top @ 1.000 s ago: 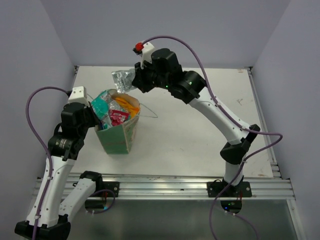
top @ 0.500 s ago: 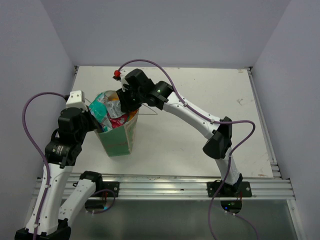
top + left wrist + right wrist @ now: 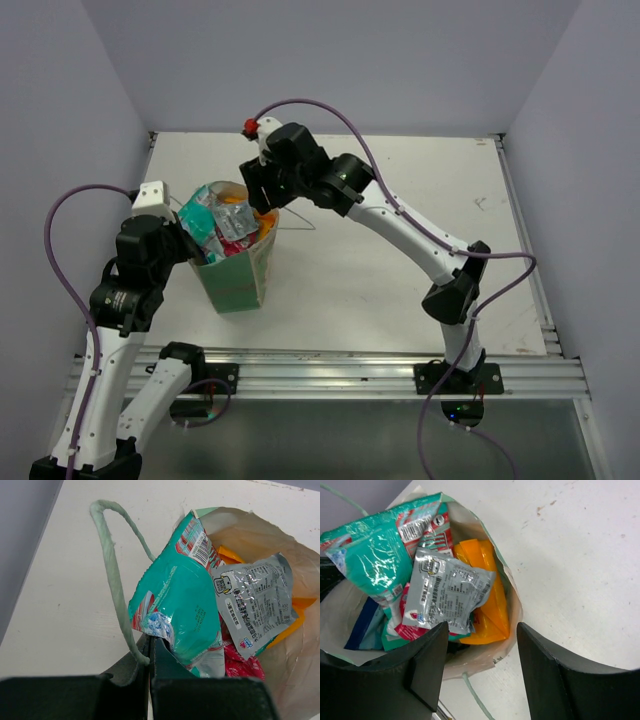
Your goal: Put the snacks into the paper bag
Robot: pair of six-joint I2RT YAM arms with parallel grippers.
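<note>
The paper bag [image 3: 240,275] stands upright left of the table's middle, with several snacks [image 3: 220,222] sticking out of its mouth. A silver-grey packet [image 3: 447,592] lies on top, loose, with a teal packet [image 3: 180,605], an orange one [image 3: 487,597] and a red one [image 3: 242,665] around it. My right gripper [image 3: 480,635] hangs open just above the bag's right rim [image 3: 512,610], holding nothing. My left gripper [image 3: 150,650] is shut on the bag's left rim, beside the string handle [image 3: 112,570].
The white table [image 3: 400,240] has grey walls at its back and sides. A metal rail [image 3: 330,365] runs along the near edge by the arm bases. The bag's other string handle [image 3: 297,222] sticks out in the air to the bag's right.
My right gripper brought the silver-grey packet down over the bag, opened and let it go; the packet now lies in the bag's mouth. The left gripper kept its hold on the rim.
</note>
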